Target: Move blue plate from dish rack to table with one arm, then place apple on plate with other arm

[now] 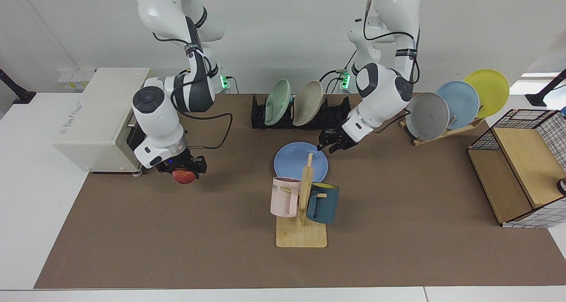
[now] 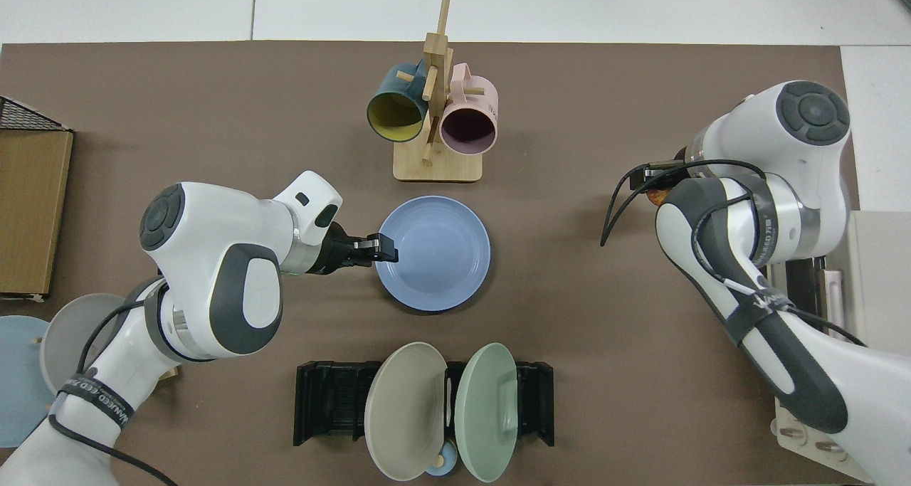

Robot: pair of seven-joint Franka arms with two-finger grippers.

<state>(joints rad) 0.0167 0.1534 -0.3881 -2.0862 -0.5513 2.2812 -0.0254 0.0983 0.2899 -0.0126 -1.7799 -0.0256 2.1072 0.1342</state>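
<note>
A round, matte periwinkle-blue plate (image 1: 301,162) lies on the broad brown mat (image 1: 398,231) that covers the white table (image 1: 31,196), and a small red apple (image 1: 184,176) hangs in the black fingers of the white-and-grey right gripper (image 1: 185,169). The low black slotted dish rack (image 1: 336,112) carries a pale green plate (image 1: 277,102) and a beige plate (image 1: 308,103), while the slanted light wooden stand (image 1: 446,129) shows a grey plate (image 1: 427,116), a sky-blue plate (image 1: 457,105) and a yellow plate (image 1: 486,93). On the pale wooden mug tree (image 1: 302,231) hang a pink mug (image 1: 285,196) and a dark teal mug (image 1: 322,203) with a yellow inside, a cream toaster oven (image 1: 101,116) stands with a dark window, and a black wire basket (image 1: 522,160) has tan wooden panels and a white grid pattern.
</note>
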